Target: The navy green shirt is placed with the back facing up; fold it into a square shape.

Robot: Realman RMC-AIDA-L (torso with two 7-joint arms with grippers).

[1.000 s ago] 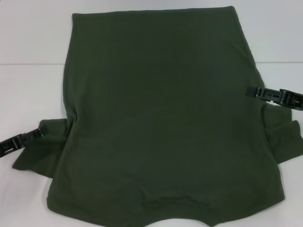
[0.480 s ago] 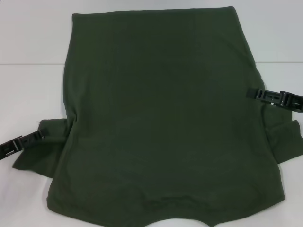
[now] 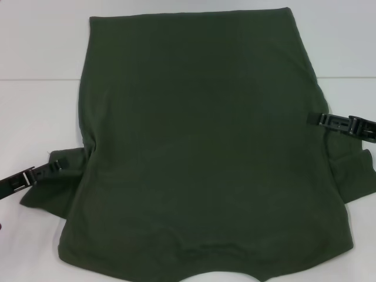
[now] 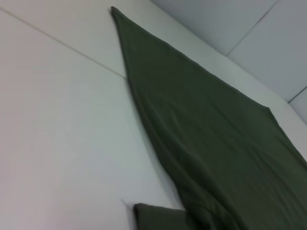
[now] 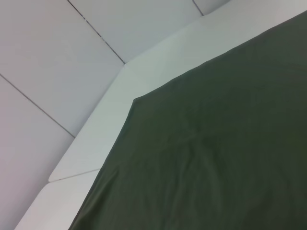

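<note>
left pincer (image 3: 50, 168) clenched on navy green shirt (image 3: 200, 147) sleeve | right pincer (image 3: 314, 118) likewise (side edge) | white table (image 3: 41, 111)

White tabletop (image 3: 41, 126) fills the head view w/ a thin seam (image 3: 35, 79) running side to side across it, approx. level w/ the far third; surface is matte, evenly lit, no hard shadows. In the left wrist view the same white top (image 4: 57, 134) shows a thin seam line (image 4: 62, 44), and beyond its edge a pale grey floor (image 4: 240, 24) w/ thin tile joints. Right wrist view: tabletop edge & corner (image 5: 115, 91), w/ light grey tiled floor (image 5: 53, 52) past it, dark joint lines crossing diagonally.
</note>
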